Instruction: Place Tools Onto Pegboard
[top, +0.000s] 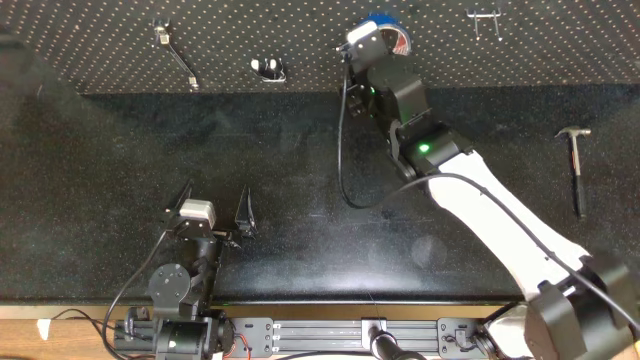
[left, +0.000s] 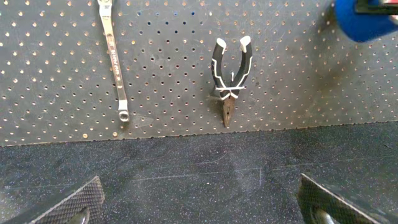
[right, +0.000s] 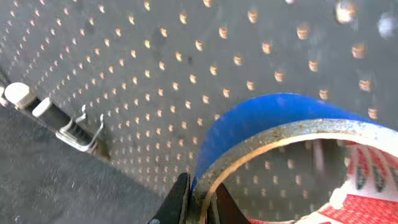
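A blue tape roll (right: 261, 118) is pressed close to the pegboard (right: 155, 68), with my right gripper (right: 200, 202) shut on its rim, one finger inside the ring and one outside. From above, the tape roll (top: 388, 32) sits high on the pegboard (top: 90, 40), with the right gripper (top: 365, 48) just left of it. A wrench (left: 114, 59) and black-and-white pliers (left: 231, 71) hang on the board. A hammer (top: 576, 165) lies on the table at the far right. My left gripper (top: 213, 205) rests open and empty near the front edge.
A bare metal hook (top: 485, 20) sticks out of the pegboard at the upper right. A black mat (top: 300, 180) covers the table between the arms and the board. The right arm's cable (top: 345, 160) loops down over the mat's middle.
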